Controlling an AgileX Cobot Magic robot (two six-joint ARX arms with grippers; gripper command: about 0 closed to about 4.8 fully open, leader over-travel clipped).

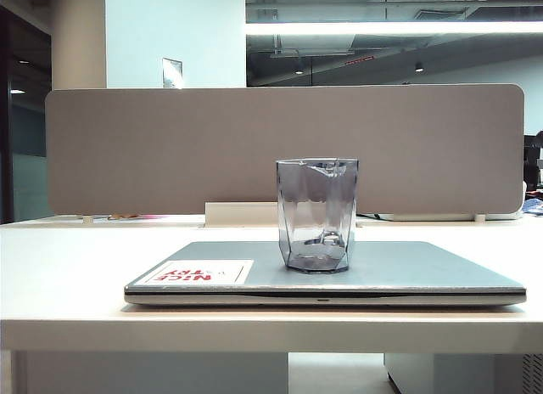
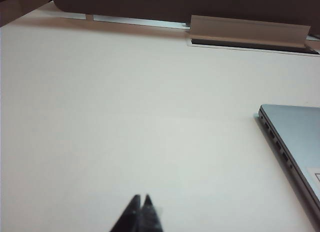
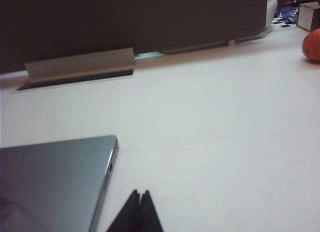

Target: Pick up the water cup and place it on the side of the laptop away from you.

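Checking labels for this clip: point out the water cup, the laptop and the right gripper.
water cup (image 1: 316, 214), exterior view, middle of its glass wall.
laptop (image 1: 407, 267), exterior view, bare lid right of the cup.
right gripper (image 3: 139, 196), right wrist view, between the shut fingers' tips.

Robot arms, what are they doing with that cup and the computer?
Nothing is being handled yet. The water cup stands upright on the lid of the closed laptop, on the white table. The left gripper is shut and empty, over bare table on one side of the laptop. The right gripper is shut and empty too, over the table by the laptop's other side. Neither touches the cup.
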